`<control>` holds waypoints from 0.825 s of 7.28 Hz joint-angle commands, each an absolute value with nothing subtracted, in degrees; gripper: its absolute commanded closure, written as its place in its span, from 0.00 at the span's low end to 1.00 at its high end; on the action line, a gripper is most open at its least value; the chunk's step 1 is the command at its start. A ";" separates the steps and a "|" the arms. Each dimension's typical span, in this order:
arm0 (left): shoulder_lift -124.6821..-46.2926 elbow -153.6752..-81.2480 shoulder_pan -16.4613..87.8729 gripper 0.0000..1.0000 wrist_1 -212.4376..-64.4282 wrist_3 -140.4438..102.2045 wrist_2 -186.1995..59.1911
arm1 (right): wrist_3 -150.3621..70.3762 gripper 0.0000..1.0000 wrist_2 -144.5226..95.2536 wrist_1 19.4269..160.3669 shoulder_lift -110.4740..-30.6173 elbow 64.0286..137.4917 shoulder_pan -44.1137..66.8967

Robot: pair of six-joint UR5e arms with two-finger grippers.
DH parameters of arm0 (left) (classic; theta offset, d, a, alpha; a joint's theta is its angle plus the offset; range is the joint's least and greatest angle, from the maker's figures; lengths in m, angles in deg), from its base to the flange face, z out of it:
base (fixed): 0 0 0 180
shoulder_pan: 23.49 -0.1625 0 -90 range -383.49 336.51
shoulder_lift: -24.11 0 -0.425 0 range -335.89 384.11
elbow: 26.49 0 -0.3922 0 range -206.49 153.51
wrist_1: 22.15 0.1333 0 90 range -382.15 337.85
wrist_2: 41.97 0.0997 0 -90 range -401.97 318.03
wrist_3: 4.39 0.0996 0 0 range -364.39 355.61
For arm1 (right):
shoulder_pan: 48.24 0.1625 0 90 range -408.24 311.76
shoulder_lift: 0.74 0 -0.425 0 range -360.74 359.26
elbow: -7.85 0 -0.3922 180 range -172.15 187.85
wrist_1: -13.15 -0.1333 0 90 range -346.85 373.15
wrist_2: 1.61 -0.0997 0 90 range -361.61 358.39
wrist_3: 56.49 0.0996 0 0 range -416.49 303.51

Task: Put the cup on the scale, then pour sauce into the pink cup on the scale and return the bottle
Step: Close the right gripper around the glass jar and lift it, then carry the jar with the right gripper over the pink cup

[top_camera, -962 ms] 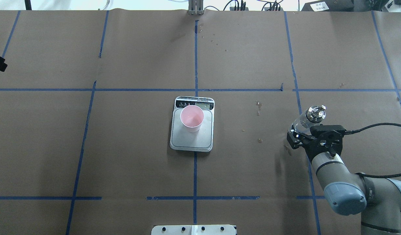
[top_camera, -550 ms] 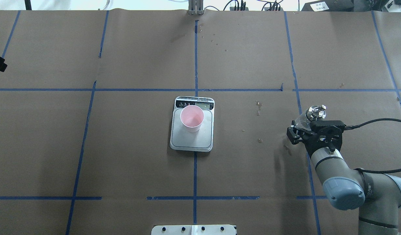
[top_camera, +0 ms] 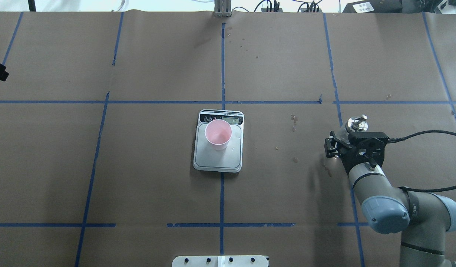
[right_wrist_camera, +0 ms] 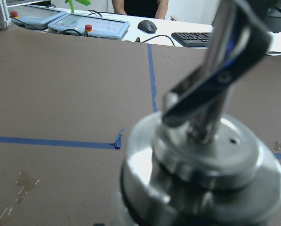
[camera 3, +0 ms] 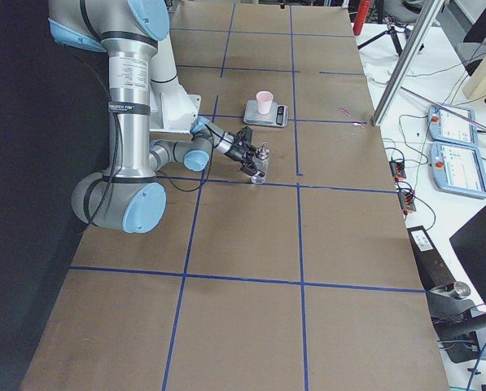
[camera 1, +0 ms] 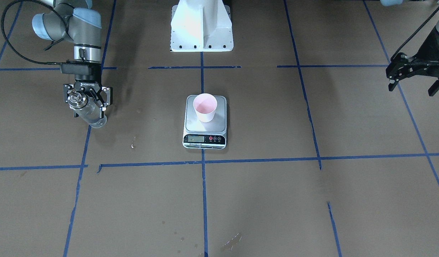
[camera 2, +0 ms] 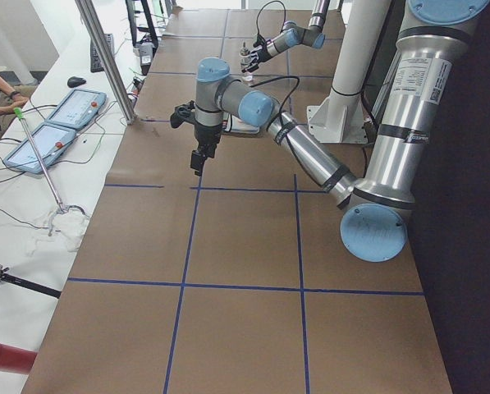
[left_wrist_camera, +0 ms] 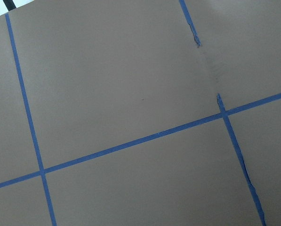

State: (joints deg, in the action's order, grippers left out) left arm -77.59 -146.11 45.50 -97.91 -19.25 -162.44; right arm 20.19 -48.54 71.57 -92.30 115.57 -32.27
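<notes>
bottle (camera 1: pixel 92 116): between right gripper's closing fingers, low over brown paper (camera 1: pixel 276 196), well apart from scale (camera 1: pixel 219 123); to be kept upright, released only once its base rests | clear smooth glass cylinder; silver collar, spout | cup (camera 1: pixel 205 107): pale pink, tapered, stood on scale | left gripper (camera 1: pixel 413 87): spread, empty

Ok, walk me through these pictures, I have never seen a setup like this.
One moment, six cameras: one facing the robot, one over its shoulders, one at each table end, one on each wrist. The robot is two jointed arms, each ending in a two-finger gripper. The table is covered in brown paper with blue tape lines. At its middle sits a digital kitchen scale with a pink cup standing on it. The right gripper is closing on a clear glass bottle with a metal spout, well aside from the scale. The left gripper is open and empty.
</notes>
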 commanded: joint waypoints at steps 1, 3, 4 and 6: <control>-77.85 -146.11 45.59 0.00 -97.83 -19.33 -162.47 | 13.26 1.00 -53.86 71.51 -90.30 117.96 -28.40; -77.93 -146.11 45.94 0.00 -97.83 -19.07 -162.56 | 8.22 1.00 -56.01 72.21 -89.25 121.48 -25.31; -77.85 -146.11 46.38 0.00 -97.83 -18.63 -162.56 | 3.23 1.00 -55.49 77.87 -87.33 123.24 -24.52; -75.75 -145.07 50.83 0.00 -98.00 -9.73 -163.08 | -0.86 1.00 -54.26 91.96 -77.42 125.36 -23.89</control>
State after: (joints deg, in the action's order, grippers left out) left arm -77.02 -145.80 48.04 -97.91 -15.32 -162.76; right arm 1.30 -54.69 85.54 -82.84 124.40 -24.26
